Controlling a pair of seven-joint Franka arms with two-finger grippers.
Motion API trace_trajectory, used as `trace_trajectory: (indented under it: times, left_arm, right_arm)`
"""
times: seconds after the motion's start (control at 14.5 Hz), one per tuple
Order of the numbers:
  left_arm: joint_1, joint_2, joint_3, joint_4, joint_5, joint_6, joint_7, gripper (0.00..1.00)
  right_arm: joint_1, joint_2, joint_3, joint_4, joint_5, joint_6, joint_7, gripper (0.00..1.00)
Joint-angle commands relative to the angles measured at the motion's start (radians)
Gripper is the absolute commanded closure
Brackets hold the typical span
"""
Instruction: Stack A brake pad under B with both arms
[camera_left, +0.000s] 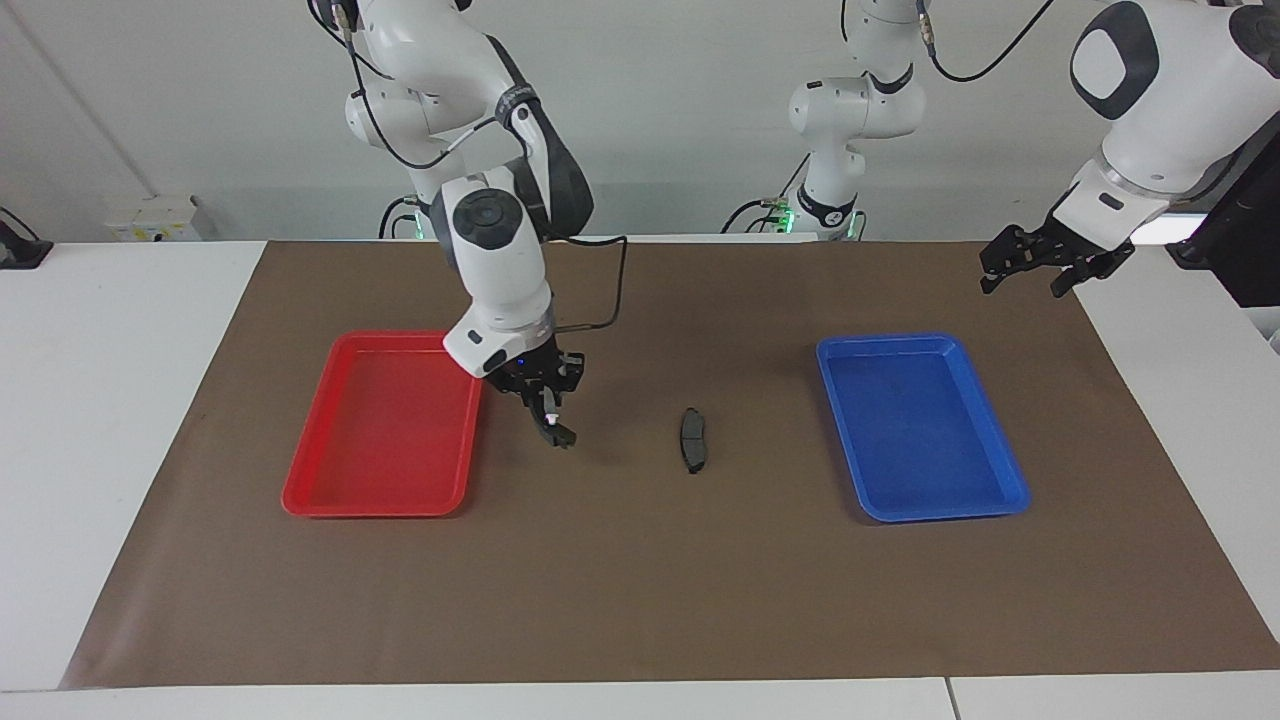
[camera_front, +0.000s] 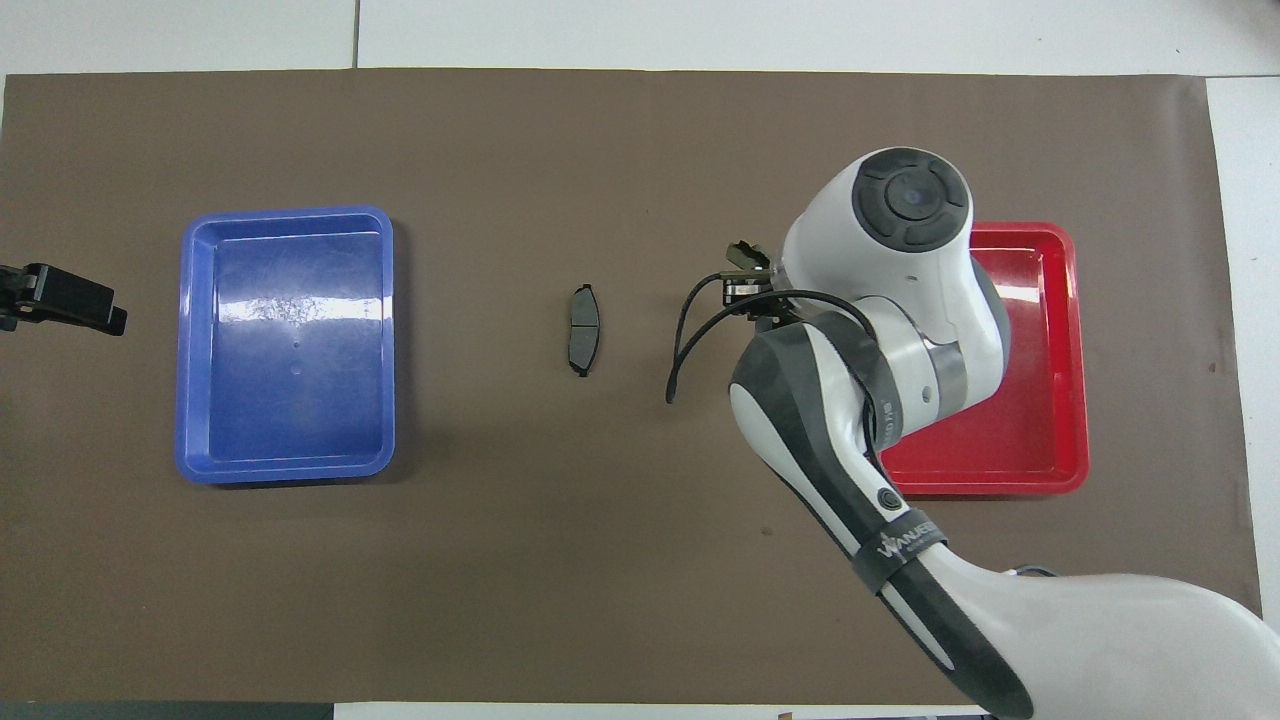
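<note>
1. Facing view: the short brake pad (camera_left: 692, 440) lies flat on the brown mat (camera_left: 640, 600), between the red tray (camera_left: 330, 495) and the blue tray (camera_left: 1010, 495). Its long axis runs toward and away from the robots.
2. Facing view: the right gripper (camera_left: 546, 408) hangs over the mat between the red tray and the short pad, its jaws clamped on the long brake piece (camera_left: 553, 425). That piece hangs tilted, upper end in the fingers, lower end low over the mat and clear of the pad.
3. Facing view: the left gripper (camera_left: 1040, 272) is raised over the mat's edge at the left arm's end of the table, jaws apart, carrying nothing.
4. Overhead view: the short pad (camera_front: 583, 330) shows a groove across its middle and bows slightly toward the red tray.
5. Overhead view: the right arm's wrist covers most of its gripper beside the red tray (camera_front: 1075, 380); the held piece cannot be made out.
6. Overhead view: only the left gripper's tip (camera_front: 70, 300) shows, beside the blue tray.
</note>
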Motion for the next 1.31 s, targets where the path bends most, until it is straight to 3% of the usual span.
trace_trajectory:
  times: [0.0,0.34,0.69,0.83,1.24]
  left_arm:
    - [0.009,-0.016,-0.009,-0.020,0.013,-0.010,0.011,0.01]
    - [0.010,-0.015,-0.009,-0.015,0.013,-0.009,0.007,0.01]
    - [0.041,-0.032,-0.005,-0.018,0.014,-0.016,0.050,0.01]
    - [0.046,-0.032,-0.005,-0.017,0.014,-0.015,0.051,0.01]
    - [0.032,-0.050,-0.012,-0.031,0.014,-0.012,0.004,0.01]
  right_arm:
    - [0.045,0.125,-0.001,0.160,0.004,-0.031,0.102,1.00]
    - [0.126,0.199,-0.001,0.203,0.007,0.000,0.165,1.00]
    - [0.149,0.216,0.011,0.217,0.008,0.061,0.193,1.00]
    - [0.149,0.271,0.031,0.283,0.001,0.063,0.222,1.00]
    - [0.171,0.302,0.031,0.285,-0.013,0.083,0.227,1.00]
